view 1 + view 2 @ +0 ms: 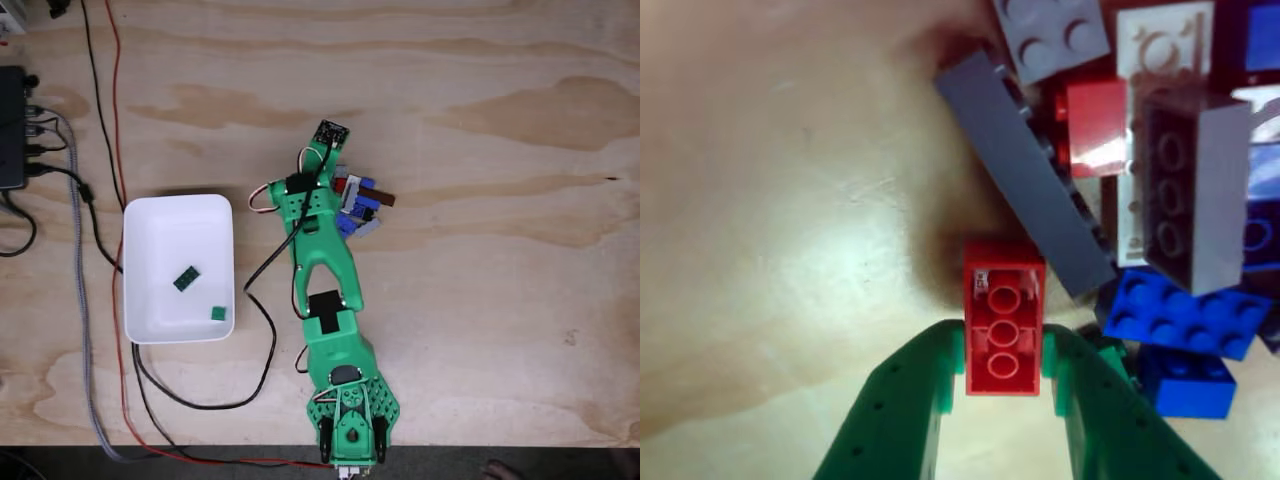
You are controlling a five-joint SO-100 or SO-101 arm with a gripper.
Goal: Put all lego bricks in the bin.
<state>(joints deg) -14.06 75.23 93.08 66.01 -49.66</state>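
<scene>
Gripping an upturned red plastic lego brick [1004, 334] at the pile's edge, green two-finger gripper [1002, 372] clenched on its sides | step: pickup | next: lift clear, swing to white rectangular plastic bin [178, 212], holding two green bricks [187, 279].
</scene>
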